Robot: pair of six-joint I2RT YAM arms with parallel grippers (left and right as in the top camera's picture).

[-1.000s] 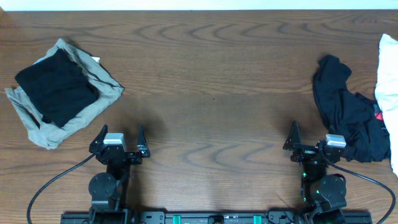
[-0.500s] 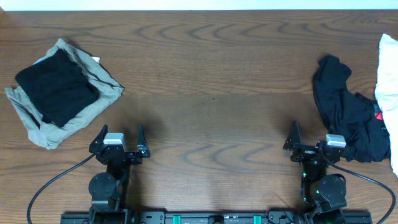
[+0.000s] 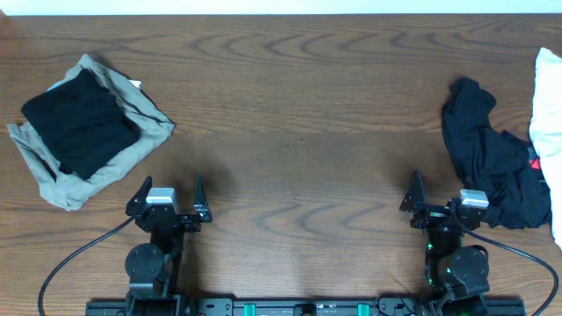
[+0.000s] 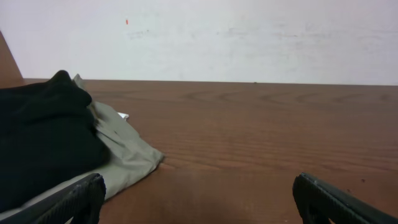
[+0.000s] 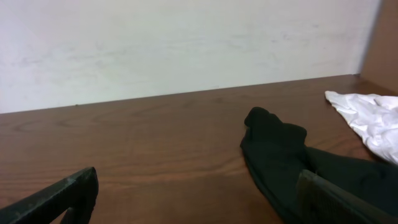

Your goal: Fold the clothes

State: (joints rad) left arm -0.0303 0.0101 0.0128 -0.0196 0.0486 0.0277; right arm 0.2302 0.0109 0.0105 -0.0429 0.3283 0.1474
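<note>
Clothes: crumpled black garment just right of and ahead of right gripper; folded black piece stacked on khaki-grey piece, ahead-left of left gripper. Both grippers spread wide, nothing held. Risks, judged: pinching several bunched layers at once, hence no clean spread; dragging along white cloth just beyond garment's right side; snagging on right outer finger, contact there not discernible. Long axis of crumpled garment fore-aft, narrow end pointing away from gripper, bulk nearest it.
</note>
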